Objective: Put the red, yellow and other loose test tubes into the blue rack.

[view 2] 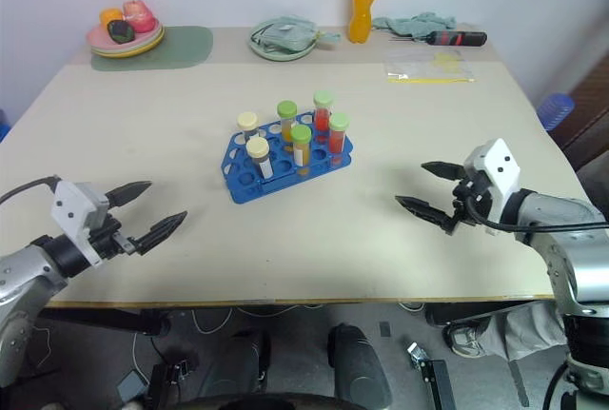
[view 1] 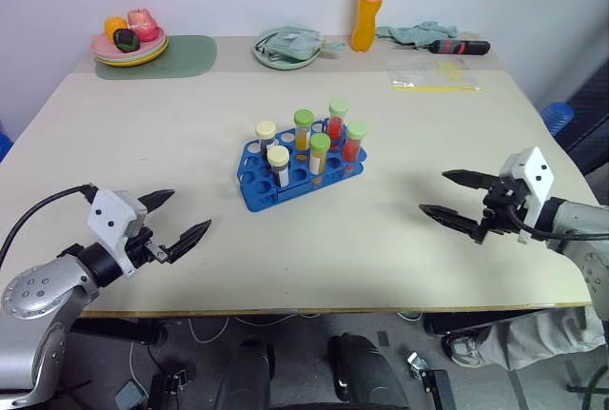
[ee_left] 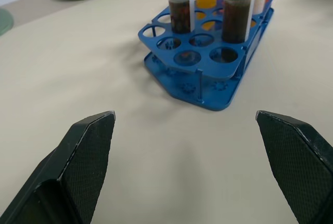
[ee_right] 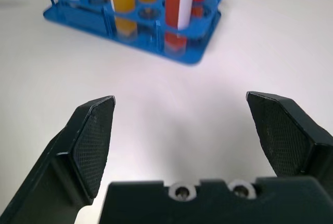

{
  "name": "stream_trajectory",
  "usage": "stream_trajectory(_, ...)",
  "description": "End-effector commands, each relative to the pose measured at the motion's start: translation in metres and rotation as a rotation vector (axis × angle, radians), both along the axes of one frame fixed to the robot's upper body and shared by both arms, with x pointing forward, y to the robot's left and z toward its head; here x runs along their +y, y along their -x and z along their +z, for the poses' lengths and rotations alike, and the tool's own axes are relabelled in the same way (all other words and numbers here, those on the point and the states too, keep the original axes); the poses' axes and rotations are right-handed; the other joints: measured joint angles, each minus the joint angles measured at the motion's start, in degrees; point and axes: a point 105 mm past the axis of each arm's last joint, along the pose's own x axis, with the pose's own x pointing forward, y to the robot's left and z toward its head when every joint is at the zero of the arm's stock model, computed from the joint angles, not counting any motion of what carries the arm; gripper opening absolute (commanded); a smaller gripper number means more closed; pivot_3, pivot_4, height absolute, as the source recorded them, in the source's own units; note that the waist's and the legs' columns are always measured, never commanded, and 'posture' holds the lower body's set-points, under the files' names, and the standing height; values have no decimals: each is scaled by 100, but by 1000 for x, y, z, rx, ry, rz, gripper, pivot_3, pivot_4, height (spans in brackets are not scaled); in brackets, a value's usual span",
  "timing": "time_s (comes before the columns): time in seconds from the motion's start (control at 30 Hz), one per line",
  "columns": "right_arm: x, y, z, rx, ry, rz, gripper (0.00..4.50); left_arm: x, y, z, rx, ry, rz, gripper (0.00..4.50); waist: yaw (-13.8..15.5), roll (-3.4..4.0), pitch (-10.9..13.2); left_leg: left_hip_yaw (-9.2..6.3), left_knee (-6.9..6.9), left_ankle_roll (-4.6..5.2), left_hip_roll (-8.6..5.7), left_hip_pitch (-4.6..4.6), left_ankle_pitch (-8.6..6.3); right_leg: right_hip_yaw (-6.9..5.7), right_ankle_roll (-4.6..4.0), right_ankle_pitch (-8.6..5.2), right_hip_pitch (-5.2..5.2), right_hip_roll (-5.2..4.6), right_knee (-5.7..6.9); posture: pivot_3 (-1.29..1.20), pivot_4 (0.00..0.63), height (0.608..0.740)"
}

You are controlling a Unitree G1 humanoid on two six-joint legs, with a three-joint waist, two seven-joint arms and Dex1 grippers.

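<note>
The left claw [view 1: 181,219] hangs low over the near left part of the worktop [view 1: 171,134], its two black fingers spread wide with nothing between them. The right claw [view 1: 455,203] mirrors it on the near right side, fingers likewise spread and empty. Each points inward and slightly down toward the middle of the worktop, and both are well apart from the blue rack [view 1: 259,191].

That rack sits in the centre of the worktop, set at a slant, with six capped test tubes [view 1: 318,152] upright in its holes: two cream-capped ones toward the left arm's side and four green-capped ones holding orange, yellow and red fill. Several holes at the near left corner are free. I see no loose tube lying on the worktop near the rack or the claws.

Judging from that, the loading looks finished, or nearly so, and the arms are in a drawn-back, resting pose. The next move calls only for a check for any stray tube; if one turns up, the nearer claw would need to reach in and clamp it.

Along the far edge lie a plate of toy food [view 1: 130,42], a green plate [view 1: 285,48], an orange drink bottle [view 1: 368,3], a cloth [view 1: 416,31], a screwdriver [view 1: 459,46] and a clear bag [view 1: 433,74].
</note>
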Motion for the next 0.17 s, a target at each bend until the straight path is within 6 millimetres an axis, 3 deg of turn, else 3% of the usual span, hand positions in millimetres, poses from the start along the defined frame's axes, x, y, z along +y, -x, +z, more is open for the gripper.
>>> stream_trajectory(0.03,-11,3,7,-30,37,-6,4500,10,1,8,-20,-27,21,4459,-12,0,0,0,0,0,1,0,0,0,1,1,0,1,-1,0,150,740)
stream_trajectory(0.17,-6,1,6,-35,32,8,4500,9,2,4,-8,-32,17,4459,-37,1,1,2,-2,1,3,1,0,2,3,2,-1,2,0,0,150,740)
